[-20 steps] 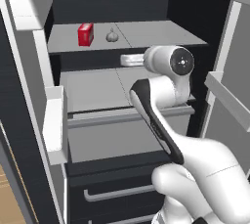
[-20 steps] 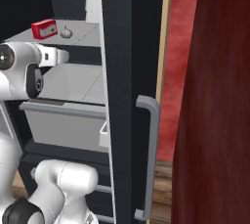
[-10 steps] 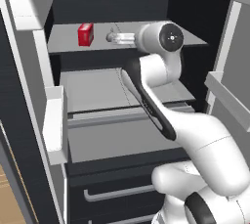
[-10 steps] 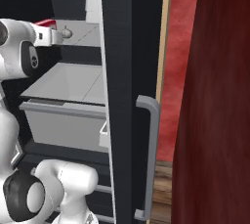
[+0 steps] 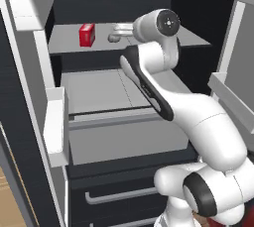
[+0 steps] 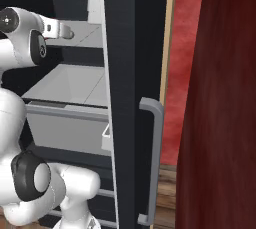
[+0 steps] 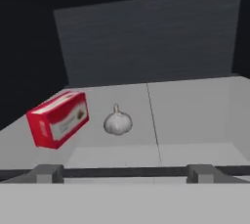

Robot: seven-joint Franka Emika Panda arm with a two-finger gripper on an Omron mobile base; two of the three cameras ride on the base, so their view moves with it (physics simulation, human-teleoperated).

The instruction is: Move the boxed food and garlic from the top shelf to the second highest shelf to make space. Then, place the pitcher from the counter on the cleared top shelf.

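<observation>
The fingers (image 7: pixel 122 172) stood wide open and empty, probably aimed at the small whitish garlic bulb (image 7: pixel 117 122), mid-frame beside the bright red food box (image 7: pixel 58 119) on the flat grey top shelf (image 7: pixel 195 115).

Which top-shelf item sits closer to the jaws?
The small whitish garlic bulb, almost straight ahead; the bright red rectangular carton lies off to one side.

White arm at an open dark fridge

The grey gripper (image 6: pixel 64 30) reaches over the light-grey top shelf (image 6: pixel 87 37); the dark door's grey handle (image 6: pixel 154 158) stands right.
</observation>
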